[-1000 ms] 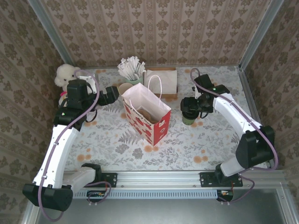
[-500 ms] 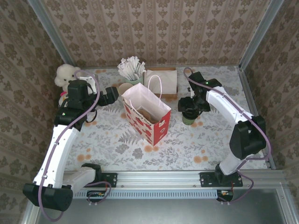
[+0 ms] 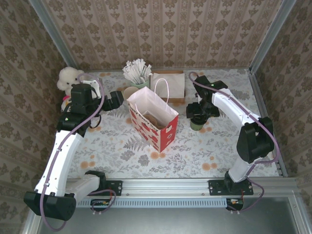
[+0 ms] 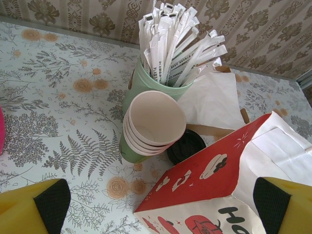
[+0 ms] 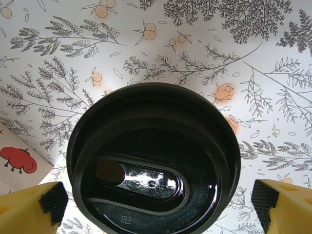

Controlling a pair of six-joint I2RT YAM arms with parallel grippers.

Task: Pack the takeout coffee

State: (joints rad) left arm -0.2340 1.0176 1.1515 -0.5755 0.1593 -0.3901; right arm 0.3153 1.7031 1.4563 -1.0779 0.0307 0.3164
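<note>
The takeout coffee (image 3: 197, 125) is a small green cup standing right of the red bag, and only its lower wall shows under my right gripper (image 3: 199, 113). From the right wrist, its round black lid (image 5: 153, 161) with a drink slot hides the cup below. My right gripper (image 5: 160, 201) hovers open above it, with one dark pad on each side of the lid and not touching it. My left gripper (image 3: 115, 99) hangs open left of the bag with nothing between its fingers (image 4: 51, 204).
A red and white paper bag (image 3: 153, 119) stands open mid-table. Behind it are a stack of paper cups (image 4: 155, 122), a pale green holder of wrapped sticks (image 4: 165, 48), white napkins (image 4: 212, 100) and a loose black lid (image 4: 186, 145). A white plush toy (image 3: 67, 78) sits far left.
The right arm's elbow has swung left and towards the back while its gripper stayed over the cup, shifting slightly left. The left arm has not moved.
</note>
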